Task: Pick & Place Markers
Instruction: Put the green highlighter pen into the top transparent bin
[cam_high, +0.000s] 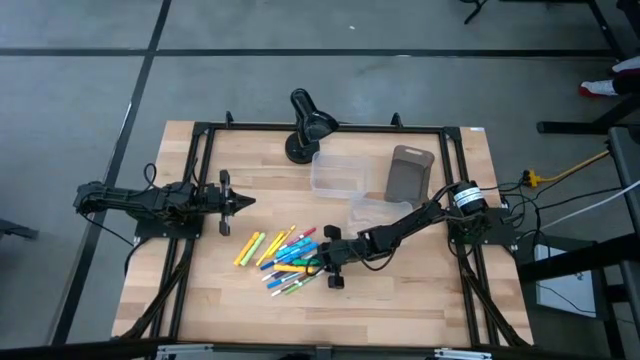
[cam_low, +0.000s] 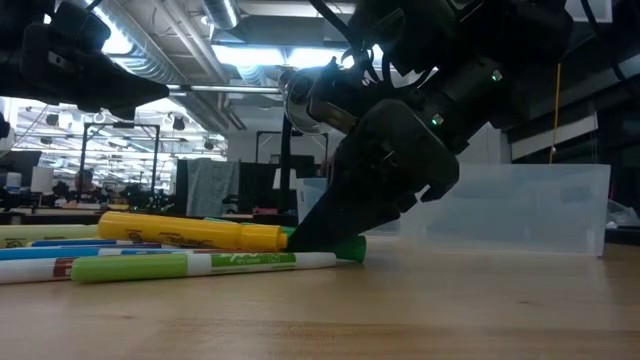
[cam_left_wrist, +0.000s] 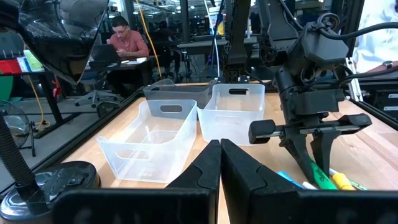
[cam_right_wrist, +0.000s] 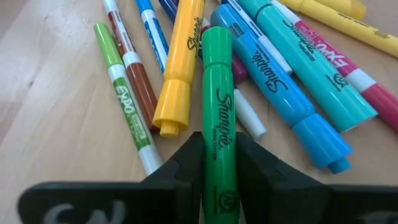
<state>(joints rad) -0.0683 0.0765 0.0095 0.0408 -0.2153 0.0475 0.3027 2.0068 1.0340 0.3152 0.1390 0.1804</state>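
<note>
Several markers (cam_high: 283, 258) in yellow, orange, green, blue and pink lie in a loose heap on the wooden table's near middle. My right gripper (cam_high: 318, 262) reaches down into the heap's right side and is shut on a green marker (cam_right_wrist: 217, 106). An orange marker (cam_right_wrist: 180, 68) and a thin green-and-white marker (cam_right_wrist: 124, 99) lie beside it on the wood. My left gripper (cam_high: 245, 202) hangs level and shut at the table's left, touching nothing. My right gripper pinches the green marker's barrel (cam_right_wrist: 219, 163) between its two fingers (cam_right_wrist: 184, 168), one on each long side, near the end closest to the wrist. The fingers slant down from the table's right, in line with the marker. The marker stays low, its capped end (cam_right_wrist: 216, 38) among the other markers.
Two clear plastic bins (cam_high: 335, 172) (cam_high: 377, 213) and a grey-brown tray (cam_high: 408, 172) stand behind the heap, toward the far right. A black desk lamp (cam_high: 305, 125) stands at the far edge. Bare wood lies along the near edge.
</note>
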